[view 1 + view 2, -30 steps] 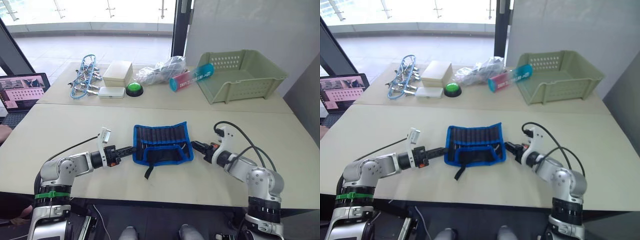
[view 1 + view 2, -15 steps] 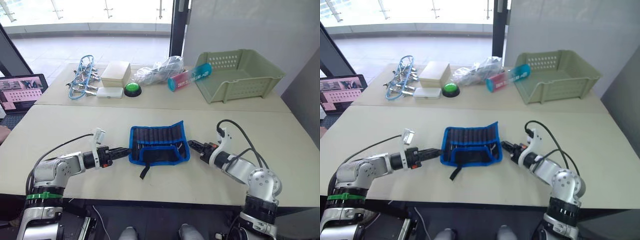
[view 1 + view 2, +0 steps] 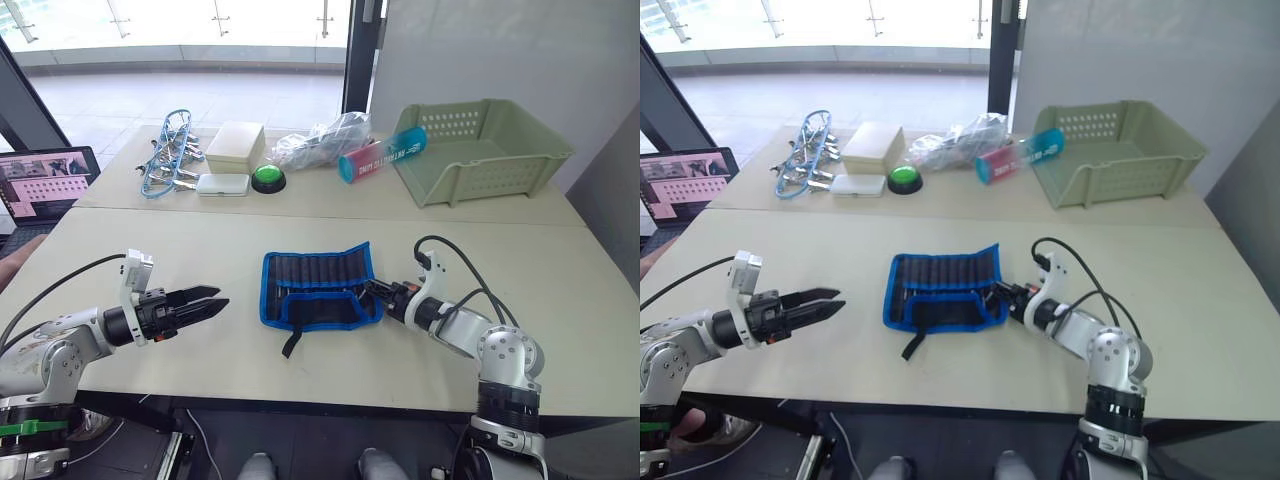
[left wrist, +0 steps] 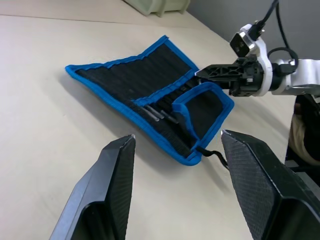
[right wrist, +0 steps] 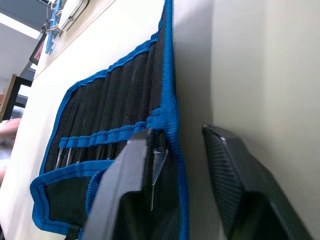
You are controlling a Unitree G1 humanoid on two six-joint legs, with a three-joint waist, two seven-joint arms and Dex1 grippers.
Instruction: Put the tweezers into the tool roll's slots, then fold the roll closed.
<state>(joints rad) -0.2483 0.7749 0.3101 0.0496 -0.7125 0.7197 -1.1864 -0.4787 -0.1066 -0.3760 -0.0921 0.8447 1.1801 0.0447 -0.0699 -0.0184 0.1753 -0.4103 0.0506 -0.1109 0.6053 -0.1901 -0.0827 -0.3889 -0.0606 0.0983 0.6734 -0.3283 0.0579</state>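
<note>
The tool roll (image 3: 318, 290) lies open flat on the near table, black with a blue edge, its lower flap folded up and its black strap (image 3: 291, 343) trailing toward me. The tweezers (image 4: 159, 113) sit in the slots (image 5: 107, 100), with their ends showing by the flap. My left gripper (image 3: 222, 296) hovers open over bare table a hand's width left of the roll. My right gripper (image 3: 369, 288) is at the roll's right edge. In the right wrist view its fingers (image 5: 131, 185) stand apart astride the blue edge binding (image 5: 170, 117), one over the fabric and one over the table.
On the far table stand a green plastic basket (image 3: 483, 150), a red-and-teal bottle (image 3: 383, 155), a clear plastic bag (image 3: 320, 140), a green button (image 3: 268, 178), a white box (image 3: 236, 146), a white case (image 3: 222, 184) and a blue-wire bundle of clips (image 3: 166, 152). A laptop (image 3: 45, 180) sits at far left.
My left gripper opened and drew back to the left, away from the roll's left edge. My right gripper moved in to the roll's right edge and its fingers narrowed.
</note>
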